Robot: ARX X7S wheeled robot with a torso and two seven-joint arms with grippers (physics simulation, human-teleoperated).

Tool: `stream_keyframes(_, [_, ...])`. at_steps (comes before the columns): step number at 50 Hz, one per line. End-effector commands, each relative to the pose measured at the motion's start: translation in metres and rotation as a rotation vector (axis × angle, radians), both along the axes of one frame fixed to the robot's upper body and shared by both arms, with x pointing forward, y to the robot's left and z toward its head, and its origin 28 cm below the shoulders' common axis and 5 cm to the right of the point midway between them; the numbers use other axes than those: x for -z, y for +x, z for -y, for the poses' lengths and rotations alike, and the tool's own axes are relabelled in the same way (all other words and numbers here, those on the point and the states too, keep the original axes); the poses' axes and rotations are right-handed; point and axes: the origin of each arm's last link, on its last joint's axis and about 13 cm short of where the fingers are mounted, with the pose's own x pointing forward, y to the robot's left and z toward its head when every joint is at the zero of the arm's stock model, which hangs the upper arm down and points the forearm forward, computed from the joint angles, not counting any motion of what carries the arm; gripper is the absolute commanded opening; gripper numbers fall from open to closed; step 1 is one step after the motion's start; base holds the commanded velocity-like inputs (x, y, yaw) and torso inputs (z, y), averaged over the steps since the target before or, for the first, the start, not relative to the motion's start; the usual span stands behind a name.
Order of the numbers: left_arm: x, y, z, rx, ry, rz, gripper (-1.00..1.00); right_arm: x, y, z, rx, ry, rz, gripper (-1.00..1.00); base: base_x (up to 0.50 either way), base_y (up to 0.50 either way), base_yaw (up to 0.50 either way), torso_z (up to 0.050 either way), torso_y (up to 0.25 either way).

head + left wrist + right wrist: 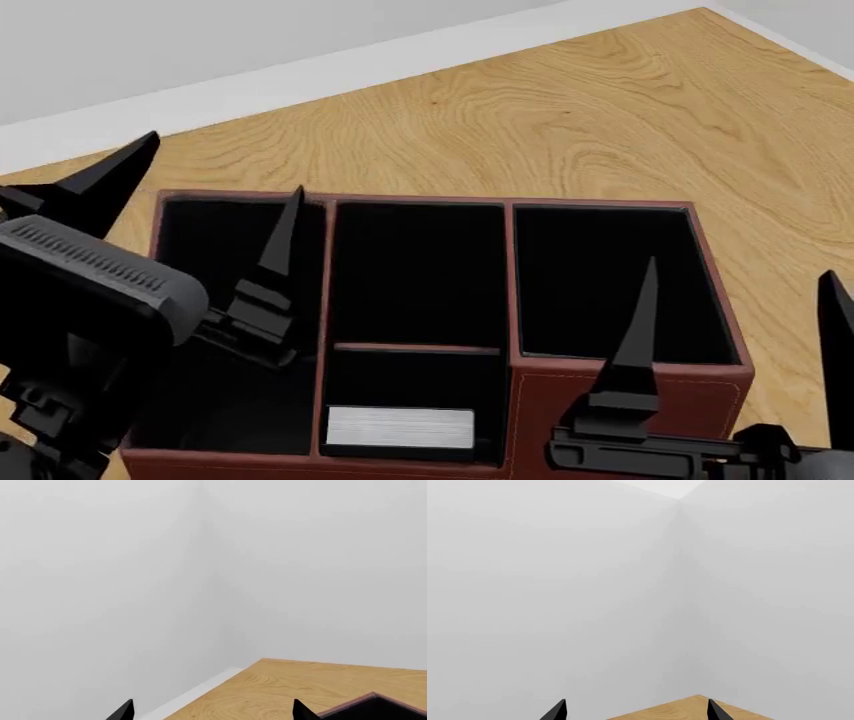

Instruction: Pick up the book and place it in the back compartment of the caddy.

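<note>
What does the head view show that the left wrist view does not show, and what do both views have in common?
Only the head view shows the book, lying in the small front compartment, all four cells of the caddy, and the right gripper, open and empty. Only the left wrist view shows the corner of the pale walls beyond the table. Both share the wooden table, part of the caddy's rim, and the left gripper, open and holding nothing.

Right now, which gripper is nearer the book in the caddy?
Left, narrowly. The left gripper is open above the caddy's long left cell, beside the book in the small cell. The right gripper is open past the caddy's right side.
</note>
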Motion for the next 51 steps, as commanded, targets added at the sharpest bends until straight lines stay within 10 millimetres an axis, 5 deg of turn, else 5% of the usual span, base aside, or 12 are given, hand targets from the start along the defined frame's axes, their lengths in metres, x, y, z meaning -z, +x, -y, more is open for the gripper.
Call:
stream_keyframes(1, [-0.019,-0.007,0.012,0.08,-0.037,0.11,1.0,-0.003,0.001,-0.001,0.004,-0.008,0.036,1.0,0.0,0.0,0.0,0.0,0.0])
stream_keyframes(51, [-0.032,-0.048,0.002,0.041,-0.081,0.236,1.0,-0.017,-0.008,-0.006,-0.014,-0.043,0.071,1.0,0.0,0.0,0.0,0.0,0.0])
